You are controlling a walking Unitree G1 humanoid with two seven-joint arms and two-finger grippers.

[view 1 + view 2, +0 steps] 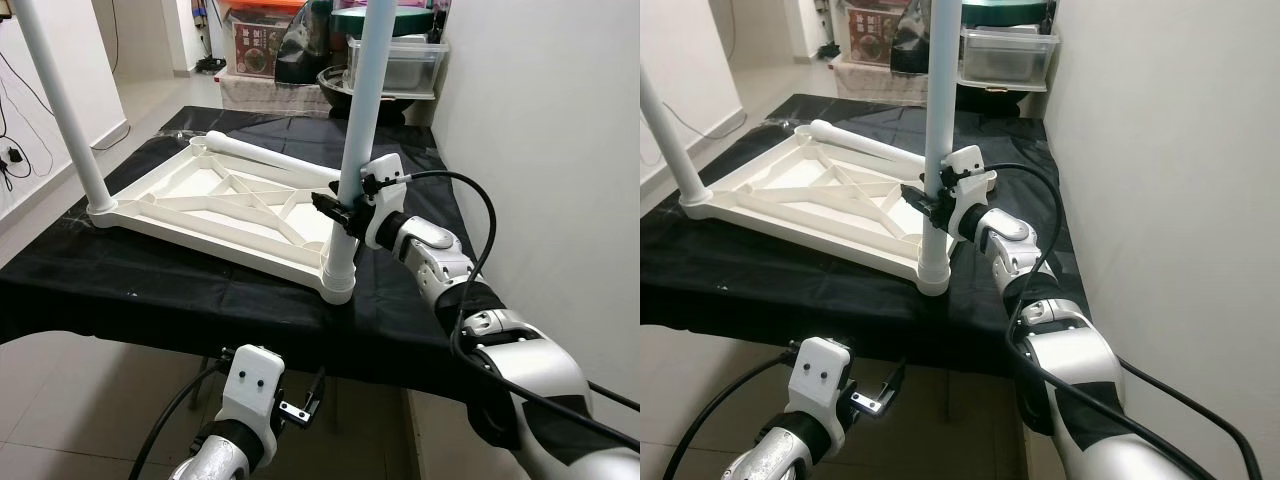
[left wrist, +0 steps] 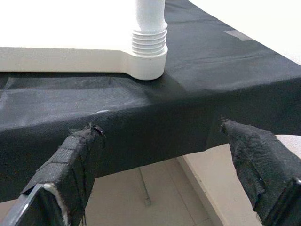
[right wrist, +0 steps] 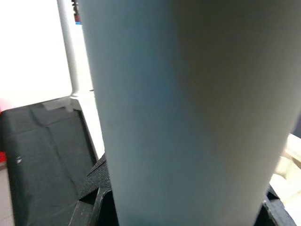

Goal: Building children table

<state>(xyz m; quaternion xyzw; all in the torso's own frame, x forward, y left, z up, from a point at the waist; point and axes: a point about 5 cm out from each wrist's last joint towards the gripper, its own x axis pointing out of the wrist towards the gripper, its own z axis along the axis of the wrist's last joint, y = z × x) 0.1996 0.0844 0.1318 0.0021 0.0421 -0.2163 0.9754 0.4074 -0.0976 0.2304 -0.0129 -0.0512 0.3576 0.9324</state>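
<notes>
A white children's table top (image 1: 230, 205) lies upside down on a black-covered table (image 1: 150, 290). A pale leg (image 1: 362, 100) stands upright in the near right corner socket (image 2: 148, 47). My right gripper (image 1: 340, 212) is shut around this leg well above the socket, and the leg (image 3: 188, 108) looms close in the right wrist view. Another leg (image 1: 60, 110) stands upright at the left corner. A third leg (image 1: 270, 157) lies across the far side of the top. My left gripper (image 1: 300, 405) hangs open in front of the table's front edge, its fingers (image 2: 75, 160) wide apart and holding nothing.
A white wall (image 1: 540, 100) runs close along the table's right side. Clear plastic boxes (image 1: 395, 60) and other clutter stand behind the table. Tiled floor (image 1: 60, 400) lies in front and to the left, with cables (image 1: 15, 155) on the left wall.
</notes>
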